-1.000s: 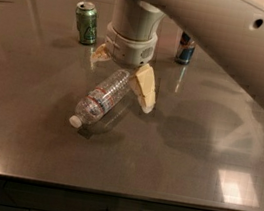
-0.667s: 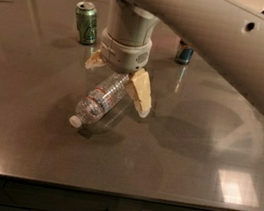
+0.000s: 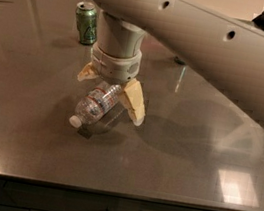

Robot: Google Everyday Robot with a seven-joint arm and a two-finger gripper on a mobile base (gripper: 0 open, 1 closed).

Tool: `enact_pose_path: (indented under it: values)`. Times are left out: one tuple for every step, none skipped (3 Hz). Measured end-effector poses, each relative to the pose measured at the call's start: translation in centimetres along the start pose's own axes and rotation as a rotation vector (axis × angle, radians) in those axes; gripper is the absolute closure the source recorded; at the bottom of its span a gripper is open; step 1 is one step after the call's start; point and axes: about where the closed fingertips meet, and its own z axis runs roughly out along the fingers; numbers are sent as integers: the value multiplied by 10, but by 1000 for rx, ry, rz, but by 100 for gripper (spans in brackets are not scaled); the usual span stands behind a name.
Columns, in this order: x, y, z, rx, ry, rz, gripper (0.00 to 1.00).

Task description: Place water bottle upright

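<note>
Mid-table, nearer the front edge than the back: water bottle down on its side, white cap toward the front-left corner, base end pointing back and right, in between the fingers. Possibly tipped a little, base higher than cap; cannot tell for sure. Directly above, on the arm: gripper, pointing down, tan fingers splayed wide, well wider than the bottle's girth, one on either side of its base end. Holds nothing as far as visible; nearer finger just beside the plastic, contact unclear. Reads as set-up for a pinch across the body, so judged as pre-grasp, with the standing-up not yet done. Makes sense as a hold only with the cap end swung upward afterward. Ribbed clear plastic, likely soft and slick; may squash or roll away on the smooth grey table. Green can upright near the back-left corner, well apart, no obstacle
</note>
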Motion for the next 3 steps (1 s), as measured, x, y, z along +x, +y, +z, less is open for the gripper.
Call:
enact_pose_path:
  values:
    - [-4, -1, 8, -16, 0, -17, 0]
    - [-7, -2, 10, -23, 0, -28, 0]
    - [-8, -5, 11, -32, 7, -36, 18]
